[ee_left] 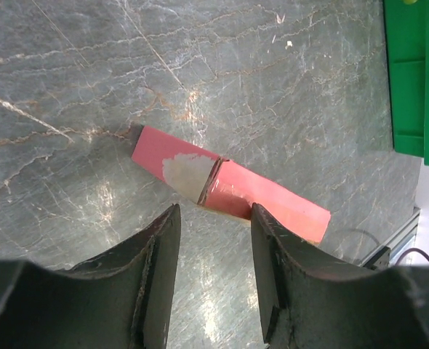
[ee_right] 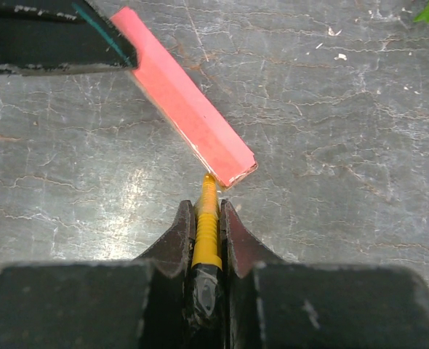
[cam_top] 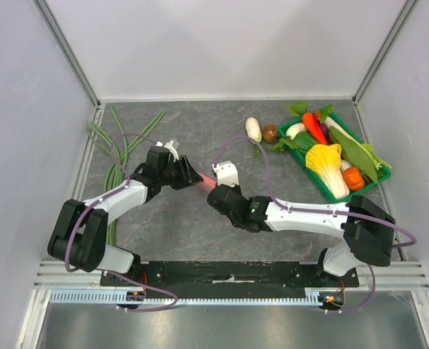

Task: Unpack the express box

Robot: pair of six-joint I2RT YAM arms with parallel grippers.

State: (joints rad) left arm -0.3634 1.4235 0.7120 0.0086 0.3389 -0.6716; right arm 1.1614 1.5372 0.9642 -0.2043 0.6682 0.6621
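Grey marbled tabletop [cam_top: 200, 225], white walls [cam_top: 222, 43]. Clamped tight in right gripper [ee_right: 209, 207]: yellow knife [ee_right: 207, 233], tip touching pink box [ee_right: 185, 109] mid-table. Left gripper [ee_left: 214, 218] half spread above box, gripping nothing visible, hiding its far end. Green tray [ee_left: 407, 73] far right, holding vegetables.

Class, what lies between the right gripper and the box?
The yellow knife, clamped in the right gripper, its tip reaching the box; the right wrist view shows it.

Bright, even light from above; clear views.
White glare patches gleam on the table [ee_left: 105, 196] in both wrist views; shadows are soft and faint; the dark near foreground looks slightly blurred.
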